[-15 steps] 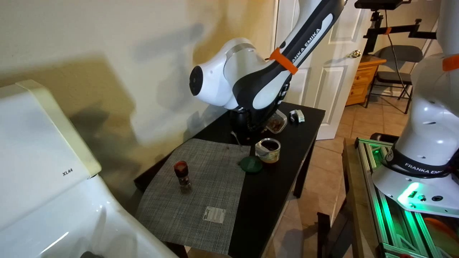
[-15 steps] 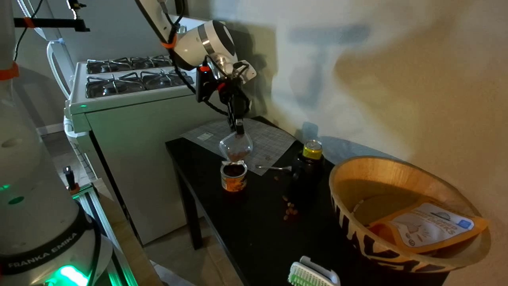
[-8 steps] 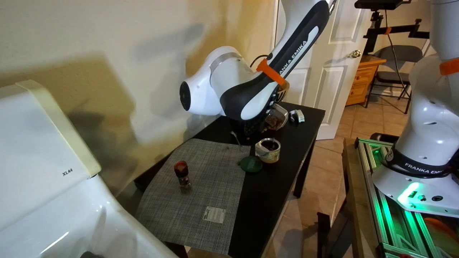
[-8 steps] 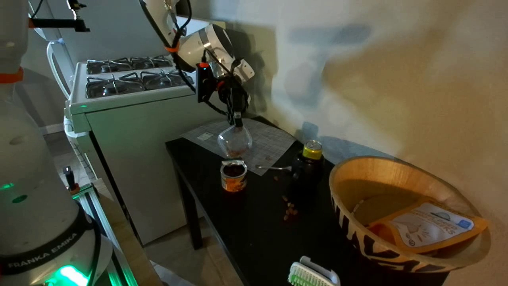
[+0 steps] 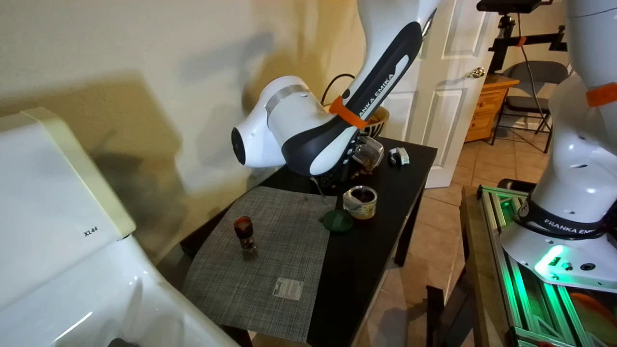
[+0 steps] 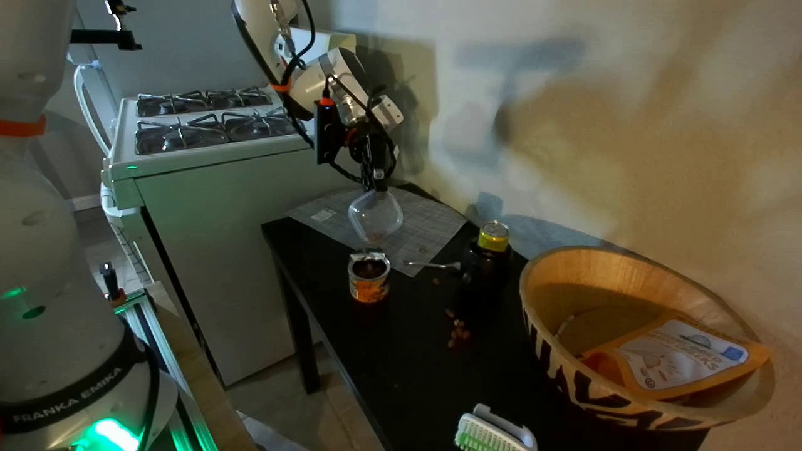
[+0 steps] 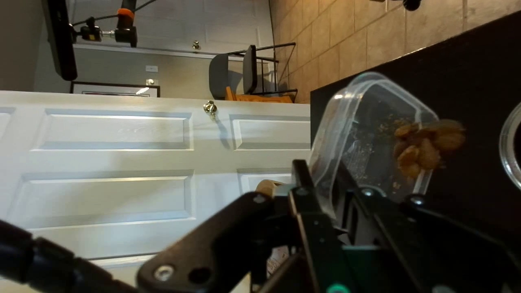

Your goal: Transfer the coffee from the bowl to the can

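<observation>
In an exterior view, near the middle, the gripper (image 6: pixel 378 185) is pinched tight on the edge of the clear tub (image 6: pixel 376 216). A second ago a brown heap lay low in the tub. Now only a faint brown patch shows there, and the tub sits a bit higher in the frame. In the wrist view, right of the middle, brown bits (image 7: pixel 425 148) bunch at the tub's right lip. They look smeary, as if sliding out. Next comes black table (image 7: pixel 468 81), then the rim of the small can (image 7: pixel 506 148) at the far right edge. So I think the pouring is going on and not finished. I take the tub to be the task's bowl, though the bits look more like nuts than coffee.

Around it, in an exterior view, a red-topped grinder (image 5: pixel 245 231) stands left of the middle. Then a green lid (image 5: pixel 337 220) lies just beside the can. A bent flap (image 5: pixel 353 201) on the can's rim may catch some bits, and others could miss. Further right, in an exterior view, are a fork or spoon (image 6: pixel 432 265), loose bits (image 6: pixel 459 332), a dark jug (image 6: pixel 482 275) with a yellow can (image 6: pixel 494 237) at its top, a brush (image 6: pixel 495 435) at the bottom, and a big basket (image 6: pixel 545 338) holding an orange bag (image 6: pixel 683 357).
</observation>
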Controlling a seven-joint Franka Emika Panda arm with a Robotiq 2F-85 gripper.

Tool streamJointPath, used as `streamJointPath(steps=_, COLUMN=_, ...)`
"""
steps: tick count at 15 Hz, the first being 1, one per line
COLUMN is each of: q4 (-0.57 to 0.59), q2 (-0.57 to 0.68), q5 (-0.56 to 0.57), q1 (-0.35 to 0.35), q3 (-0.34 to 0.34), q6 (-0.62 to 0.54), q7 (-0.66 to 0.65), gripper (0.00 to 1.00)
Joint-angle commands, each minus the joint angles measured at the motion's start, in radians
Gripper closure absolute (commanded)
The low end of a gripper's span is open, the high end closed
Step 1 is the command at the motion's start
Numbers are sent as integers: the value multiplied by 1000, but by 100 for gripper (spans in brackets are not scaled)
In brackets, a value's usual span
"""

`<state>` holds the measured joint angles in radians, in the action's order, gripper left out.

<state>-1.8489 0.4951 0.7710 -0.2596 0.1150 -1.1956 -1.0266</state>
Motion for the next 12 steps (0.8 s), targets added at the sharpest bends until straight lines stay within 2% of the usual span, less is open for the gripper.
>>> streamJointPath(steps=1, q4=62, q2=53, q5=16, q1=-25, q3=-11, q6=91, q7=16, gripper=96)
streamJointPath(steps=4, q4=81, q2=62, q5=20, q1=-29, q3=-2, q6=103, q7=22, gripper=96)
streamJointPath(steps=6, q4=71, q2=37, q5=5, q1=-13, q3=2, q6=68, q7=44, gripper=96)
streamJointPath(steps=9, q4=11, q2=-56, q5=-55, q1=45, q3=12, q6=-60, q7=110, gripper=96)
streamJointPath(steps=12, q4=-114, q2=-204, q5=-98, q1=110, q3=-9, q6=-200, q7=168, gripper=96)
